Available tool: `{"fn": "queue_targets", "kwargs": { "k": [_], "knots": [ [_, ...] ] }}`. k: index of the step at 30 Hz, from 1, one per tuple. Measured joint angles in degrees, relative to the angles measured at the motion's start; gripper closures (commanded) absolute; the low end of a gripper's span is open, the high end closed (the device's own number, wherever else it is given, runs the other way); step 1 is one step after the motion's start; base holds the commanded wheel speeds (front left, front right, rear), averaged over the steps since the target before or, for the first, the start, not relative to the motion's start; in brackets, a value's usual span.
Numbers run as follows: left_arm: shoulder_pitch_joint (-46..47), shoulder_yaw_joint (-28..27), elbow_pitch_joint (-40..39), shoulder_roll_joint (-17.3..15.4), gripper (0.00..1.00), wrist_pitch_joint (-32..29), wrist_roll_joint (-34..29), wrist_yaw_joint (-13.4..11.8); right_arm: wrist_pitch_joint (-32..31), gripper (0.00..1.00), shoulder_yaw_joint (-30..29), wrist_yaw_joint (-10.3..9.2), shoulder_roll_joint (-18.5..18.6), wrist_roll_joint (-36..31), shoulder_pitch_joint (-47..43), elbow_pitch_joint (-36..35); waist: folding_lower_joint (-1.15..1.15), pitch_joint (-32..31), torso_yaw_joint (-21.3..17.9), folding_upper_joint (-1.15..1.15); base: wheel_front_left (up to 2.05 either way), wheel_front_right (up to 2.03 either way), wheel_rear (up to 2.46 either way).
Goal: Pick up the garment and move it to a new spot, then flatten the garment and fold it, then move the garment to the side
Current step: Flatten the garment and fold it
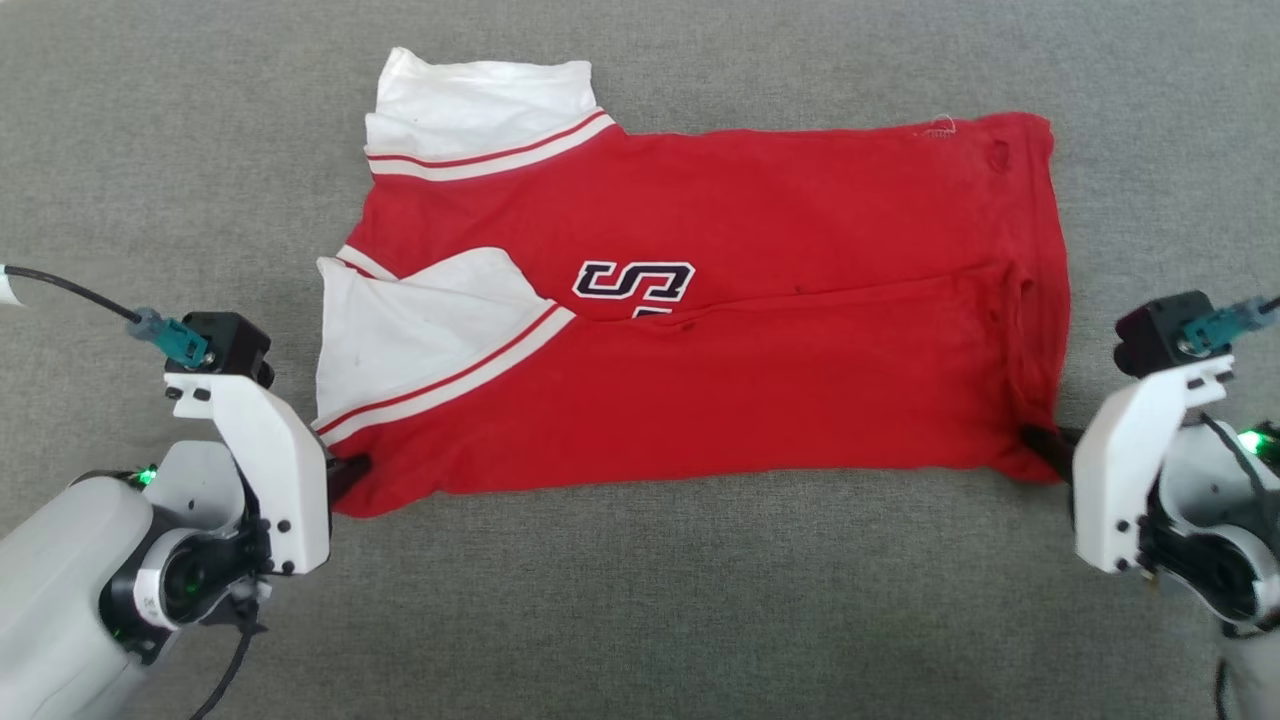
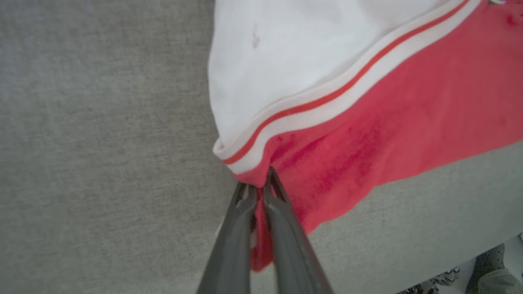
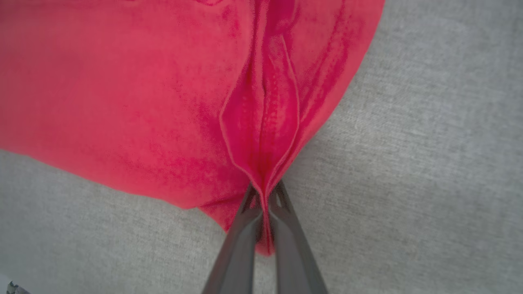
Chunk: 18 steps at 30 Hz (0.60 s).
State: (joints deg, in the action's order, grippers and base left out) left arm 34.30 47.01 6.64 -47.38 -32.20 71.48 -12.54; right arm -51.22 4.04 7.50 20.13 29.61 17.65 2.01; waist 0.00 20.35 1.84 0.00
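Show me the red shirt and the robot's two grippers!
garment [image 1: 800,380], head view, red body panel.
left gripper [image 2: 257,185], left wrist view, between fingertips clamping cloth.
right gripper [image 3: 264,190], right wrist view, between fingertips clamping cloth.

Reaches in from 8 o'clock of the head view with the left forearm [image 1: 60,590] and pinches the left gripper [image 1: 350,468], pointing toward 3 o'clock, tight on the red jersey [image 1: 750,420] at its near corner. Comes in from 4 o'clock with the right forearm [image 1: 1240,560] and clamps the right gripper [image 1: 1040,440] on the opposite corner, dark fingers [image 3: 239,245] pressed together around a fold.
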Motion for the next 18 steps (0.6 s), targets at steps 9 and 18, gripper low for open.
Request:
{"fn": "queue_targets", "kwargs": {
  "k": [9,18],
  "knots": [
    [-3.15,-1.12,-9.67,-4.91,1.00,-0.70,0.78,-4.49,-6.90,1.00,-3.59,0.00,2.74,2.14,-5.38,-8.87,0.00,-0.61,0.93,0.00,0.00,0.00,0.00],
    [-9.83,-0.94,-20.29,-9.59,1.00,-1.07,2.24,-11.28,-14.37,1.00,-9.33,0.00,1.90,2.94,-13.41,-17.77,0.00,-0.26,1.28,0.00,0.00,0.00,0.00]
  ]
}}
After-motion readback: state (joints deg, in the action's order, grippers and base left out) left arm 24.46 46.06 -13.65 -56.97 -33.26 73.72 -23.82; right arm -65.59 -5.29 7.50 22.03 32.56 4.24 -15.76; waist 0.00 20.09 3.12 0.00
